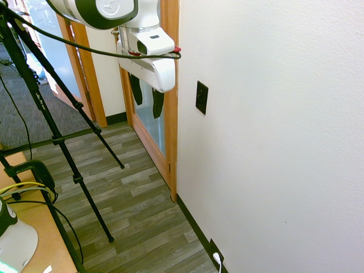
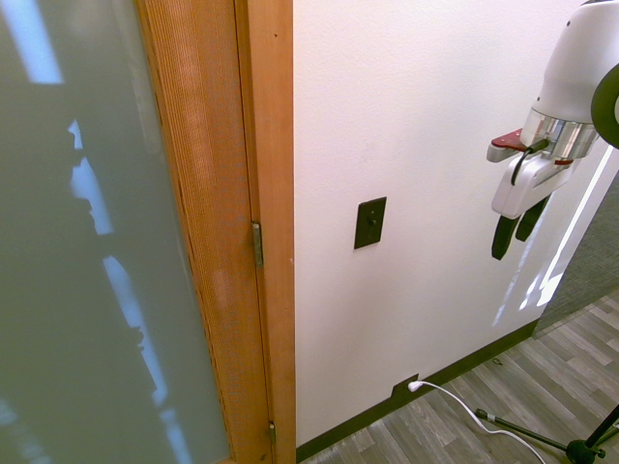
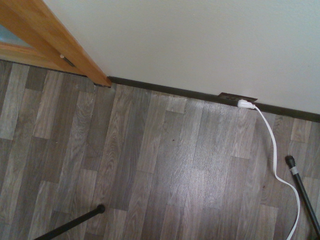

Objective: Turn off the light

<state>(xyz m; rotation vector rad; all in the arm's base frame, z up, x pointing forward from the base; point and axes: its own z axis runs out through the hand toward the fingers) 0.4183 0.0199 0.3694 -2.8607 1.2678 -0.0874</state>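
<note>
The wooden door frame is the landmark; seen left to right in the first exterior view, the gripper hangs in front of it, fingers pointing down and held apart, gripping nothing; the switch sits on the white wall just beyond the frame, at roughly fingertip height (its long axis upright). The judgement is that the fingers must travel sideways, away from the frame and in toward the wall; the low outlet plate is not the target.
</note>
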